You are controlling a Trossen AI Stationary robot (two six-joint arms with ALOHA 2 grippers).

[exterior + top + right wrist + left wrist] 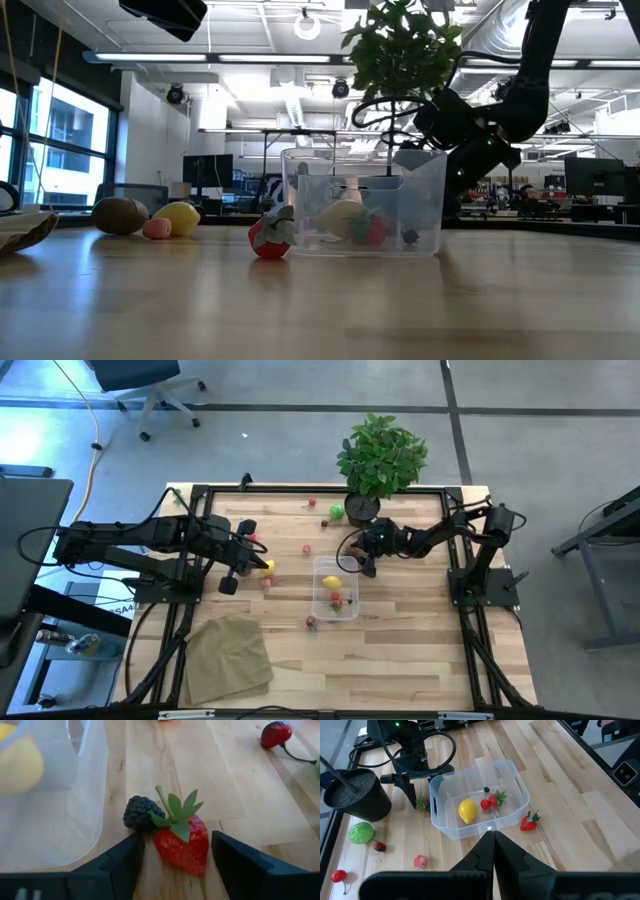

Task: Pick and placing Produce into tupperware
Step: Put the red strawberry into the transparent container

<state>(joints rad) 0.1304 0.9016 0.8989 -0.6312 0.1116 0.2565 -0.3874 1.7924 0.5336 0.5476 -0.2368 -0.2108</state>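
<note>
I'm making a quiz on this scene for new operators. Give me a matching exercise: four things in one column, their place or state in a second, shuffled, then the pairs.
Things
1. lemon
2. strawberry with the blackberry
3. left gripper
4. green vegetable

Places or states
A. shut, holding nothing
B. inside the tupperware
C. on the table near the plant pot
D. between the right gripper's open fingers

Pairs: 1-B, 2-D, 3-A, 4-C

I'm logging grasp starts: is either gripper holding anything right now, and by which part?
Nothing is held. The right gripper is open, its fingers either side of a strawberry beside the tupperware. The left gripper is shut and empty.
</note>
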